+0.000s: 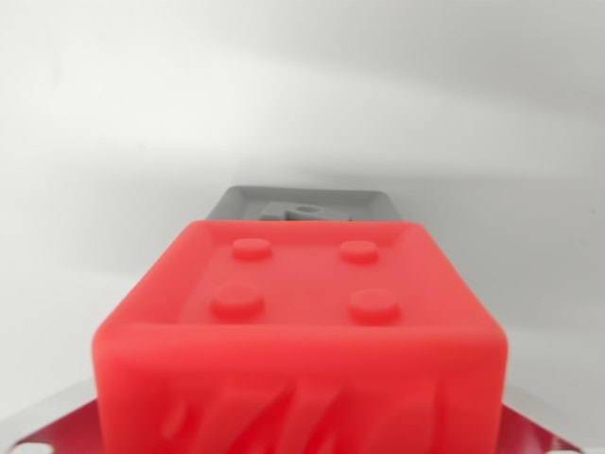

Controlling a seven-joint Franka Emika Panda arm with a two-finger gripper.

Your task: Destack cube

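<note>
**Ana:** Since the red cube fills the bottom of the wrist view, what should the arm do with it?

**Ben:** Judging by the task, it has to come away from the grey block behind it. A straight, slow pull looks safest, with no twist, so the studs do not bind.

**Ana:** Are the jaws clamped on it?

**Ben:** Yes. The shiny fingers peek out at both lower corners, reflecting red. The cube sits near the lens, held between them.

**Ana:** Which way does it point?

**Ben:** Its studded face, four round studs in a square, looks upward in the view and recedes from the camera. The near face, with wavy relief, meets the lens square-on. Being a cube, it has no real long axis.

**Ana:** And farther off?

**Ben:** The grey block touches or nearly touches the cube's far edge, a small raised part on top. Beyond is a plain white surface.
</note>
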